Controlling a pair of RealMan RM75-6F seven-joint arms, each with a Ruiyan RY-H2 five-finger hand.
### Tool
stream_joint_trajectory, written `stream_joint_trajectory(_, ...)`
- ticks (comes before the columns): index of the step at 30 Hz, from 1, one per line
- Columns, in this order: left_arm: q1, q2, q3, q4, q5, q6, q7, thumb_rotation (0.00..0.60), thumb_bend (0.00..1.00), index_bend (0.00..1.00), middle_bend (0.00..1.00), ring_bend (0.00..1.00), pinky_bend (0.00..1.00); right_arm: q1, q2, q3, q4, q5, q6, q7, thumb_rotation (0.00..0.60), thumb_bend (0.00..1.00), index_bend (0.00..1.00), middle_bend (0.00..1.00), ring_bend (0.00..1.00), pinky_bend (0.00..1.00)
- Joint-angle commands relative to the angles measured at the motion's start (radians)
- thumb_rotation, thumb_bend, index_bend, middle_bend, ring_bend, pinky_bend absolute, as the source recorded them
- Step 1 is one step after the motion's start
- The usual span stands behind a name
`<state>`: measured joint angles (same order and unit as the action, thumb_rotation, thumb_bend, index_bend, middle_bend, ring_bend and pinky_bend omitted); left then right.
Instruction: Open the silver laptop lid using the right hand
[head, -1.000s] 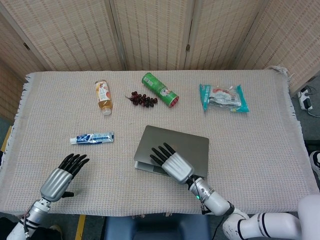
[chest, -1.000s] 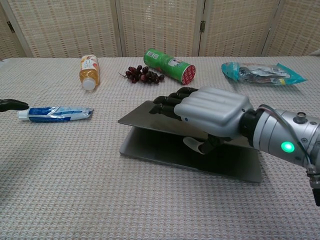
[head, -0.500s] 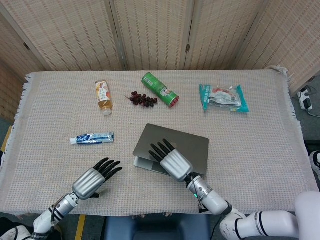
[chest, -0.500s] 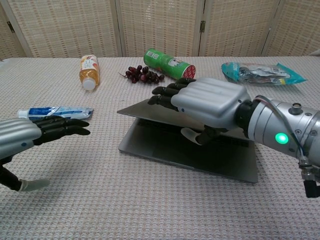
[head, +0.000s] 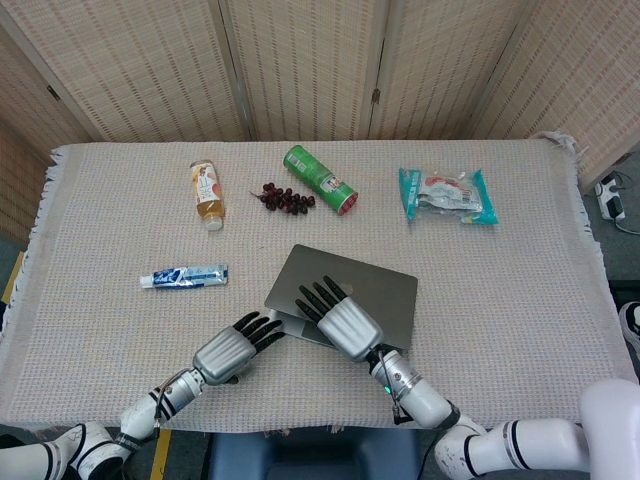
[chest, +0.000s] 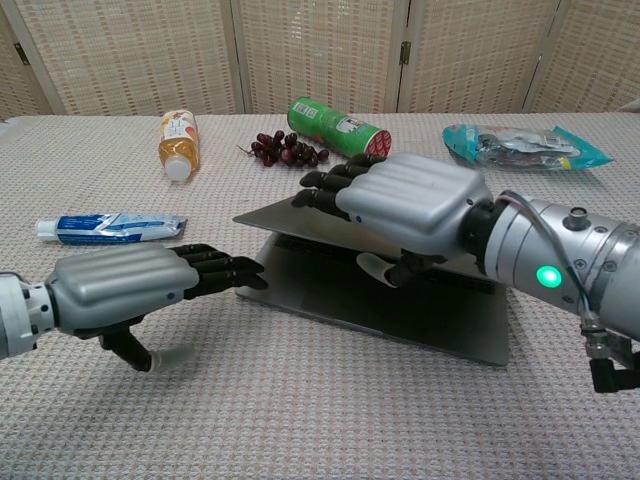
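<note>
The silver laptop (head: 388, 291) lies near the table's front middle, its lid (chest: 268, 221) lifted a little off the base (chest: 400, 315). My right hand (head: 341, 321) grips the lid's front edge, with the fingers laid on top and the thumb underneath (chest: 405, 205). Further left, my left hand (head: 228, 352) lies low on the cloth with its fingers stretched out. Their tips reach the front left corner of the base (chest: 130, 285). It holds nothing.
A toothpaste tube (head: 184, 275) lies left of the laptop. Along the back are a juice bottle (head: 206, 192), dark grapes (head: 285, 198), a green can (head: 320, 179) on its side and a teal snack bag (head: 446, 195). A woven cloth (head: 520, 300) covers the table.
My left hand has swept in from the front left to the laptop's front left corner. The right hand has raised the lid slightly higher.
</note>
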<state>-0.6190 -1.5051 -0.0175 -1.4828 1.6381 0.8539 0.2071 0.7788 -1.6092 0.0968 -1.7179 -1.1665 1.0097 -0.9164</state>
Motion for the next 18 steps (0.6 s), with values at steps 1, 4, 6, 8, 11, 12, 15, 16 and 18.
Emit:
stream_joint_trajectory(1, -0.032, -0.028, -0.02, -0.003, -0.05, -0.046, 0.059, 0.6, 0.53, 0.0, 0.0, 0.0, 0.0, 0.003, -0.003, -0.001, 0.002, 0.003, 0.002, -0.003, 0.6, 0.58, 0.0, 0.0, 0.0, 0.0)
stream_joint_trajectory(4, -0.048, -0.046, -0.03, -0.005, -0.086, -0.067, 0.099, 0.6, 0.54, 0.0, 0.0, 0.0, 0.0, 0.008, -0.007, -0.003, 0.005, 0.008, 0.005, -0.004, 0.6, 0.58, 0.0, 0.0, 0.0, 0.0)
stream_joint_trajectory(6, -0.057, -0.056, -0.035, -0.004, -0.109, -0.077, 0.123, 0.6, 0.55, 0.0, 0.0, 0.0, 0.0, 0.01, -0.009, -0.005, 0.008, 0.011, 0.009, -0.006, 0.6, 0.58, 0.0, 0.0, 0.0, 0.0)
stream_joint_trajectory(8, -0.066, -0.063, -0.037, -0.005, -0.133, -0.089, 0.147, 0.6, 0.55, 0.0, 0.0, 0.0, 0.0, 0.012, -0.01, -0.007, 0.009, 0.016, 0.011, -0.007, 0.6, 0.58, 0.0, 0.0, 0.0, 0.0)
stream_joint_trajectory(11, -0.079, -0.07, -0.037, -0.006, -0.167, -0.105, 0.189, 0.6, 0.55, 0.0, 0.0, 0.0, 0.0, 0.014, -0.01, -0.009, 0.012, 0.021, 0.015, -0.009, 0.6, 0.58, 0.0, 0.0, 0.0, 0.0)
stream_joint_trajectory(12, -0.082, -0.071, -0.037, -0.008, -0.178, -0.109, 0.203, 0.6, 0.55, 0.0, 0.0, 0.0, 0.0, 0.014, -0.01, -0.01, 0.013, 0.023, 0.016, -0.009, 0.6, 0.58, 0.0, 0.0, 0.0, 0.0)
stream_joint_trajectory(15, -0.09, -0.075, -0.036, -0.018, -0.213, -0.117, 0.245, 0.6, 0.55, 0.0, 0.0, 0.0, 0.0, 0.015, -0.012, -0.016, 0.015, 0.026, 0.018, -0.009, 0.6, 0.58, 0.0, 0.0, 0.0, 0.0)
stream_joint_trajectory(16, -0.093, -0.078, -0.035, -0.019, -0.225, -0.119, 0.26, 0.6, 0.55, 0.0, 0.0, 0.0, 0.0, 0.016, -0.013, -0.018, 0.016, 0.028, 0.018, -0.01, 0.6, 0.58, 0.0, 0.0, 0.0, 0.0)
stream_joint_trajectory(18, -0.098, -0.081, -0.033, -0.02, -0.243, -0.12, 0.282, 0.6, 0.55, 0.0, 0.0, 0.0, 0.0, 0.017, -0.015, -0.022, 0.02, 0.031, 0.019, -0.013, 0.6, 0.58, 0.0, 0.0, 0.0, 0.0)
